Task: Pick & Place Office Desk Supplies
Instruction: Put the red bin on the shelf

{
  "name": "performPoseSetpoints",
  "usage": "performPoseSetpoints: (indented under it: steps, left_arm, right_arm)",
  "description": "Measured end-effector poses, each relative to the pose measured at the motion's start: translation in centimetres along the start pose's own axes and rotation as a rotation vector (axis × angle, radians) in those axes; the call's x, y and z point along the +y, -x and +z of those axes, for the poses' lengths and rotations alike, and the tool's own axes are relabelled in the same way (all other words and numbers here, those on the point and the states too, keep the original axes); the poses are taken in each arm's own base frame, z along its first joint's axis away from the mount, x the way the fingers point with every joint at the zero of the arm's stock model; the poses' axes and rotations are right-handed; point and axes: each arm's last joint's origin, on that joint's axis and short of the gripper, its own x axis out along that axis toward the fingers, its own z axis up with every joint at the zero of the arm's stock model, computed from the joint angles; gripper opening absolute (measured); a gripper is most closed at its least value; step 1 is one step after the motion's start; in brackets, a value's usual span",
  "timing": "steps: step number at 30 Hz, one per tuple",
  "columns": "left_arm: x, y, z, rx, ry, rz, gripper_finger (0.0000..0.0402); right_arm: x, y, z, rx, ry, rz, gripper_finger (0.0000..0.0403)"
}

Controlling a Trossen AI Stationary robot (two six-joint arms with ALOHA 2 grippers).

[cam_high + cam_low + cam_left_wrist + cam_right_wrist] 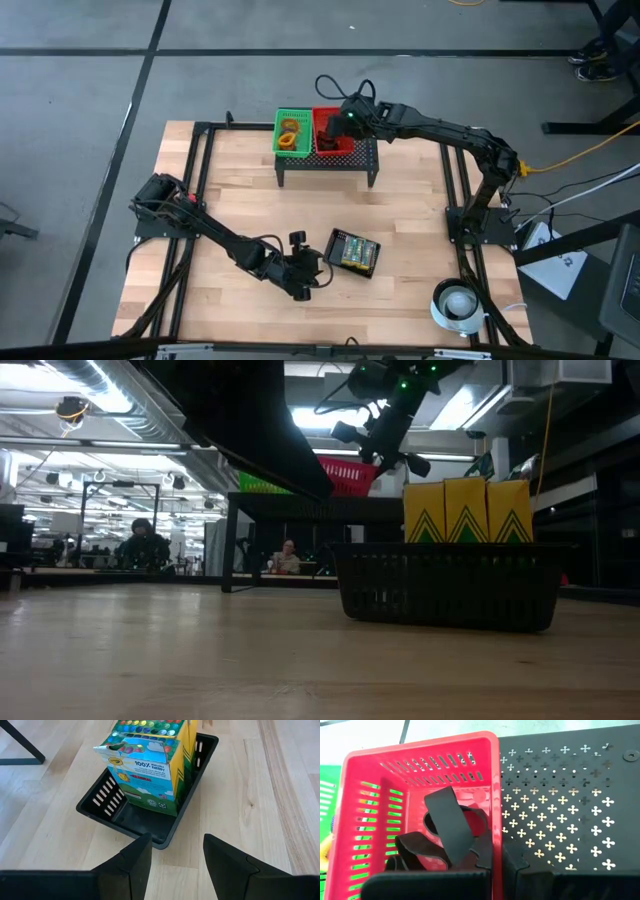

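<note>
The left gripper (318, 276) sits low over the wooden tabletop (240, 190), near the front edge. Its fingers (135, 862) are partly open and hold nothing. Just beside them, a bit to the right, is a small black basket (352, 252). The crayon boxes (150, 765) stand upright inside it (their sides are green and yellow, and the tops show many little colored dots). In the low view the boxes stick up above the basket's rim.

Farther back on the tabletop stands a black mesh stand (345, 160) with little cross-shaped holes in its top. Two small baskets sit on it, touching side by side. The green basket (292, 135) is on the left, and it holds orange and yellow loops (289, 133). The red basket (332, 135) is on the right. Inside the red basket lie black strap loops.

The right gripper (332, 128) reaches over the red basket. Its fingers are pressed together, right at the basket's edge, and they grip the rim.

At the front right corner of the tabletop sits a round white object (458, 304).
</note>
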Motion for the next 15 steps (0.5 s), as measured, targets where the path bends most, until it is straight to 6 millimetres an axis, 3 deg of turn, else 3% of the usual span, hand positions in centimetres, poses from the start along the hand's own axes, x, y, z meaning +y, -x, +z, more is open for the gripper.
performPoseSetpoints:
  steps: [15]
  left_arm:
    - [-0.01,0.0,0.04,-0.003,0.005,-0.002,0.0175]
  right_arm:
    - [0.02,0.0,0.0,0.003,-0.015,0.004,0.0005]
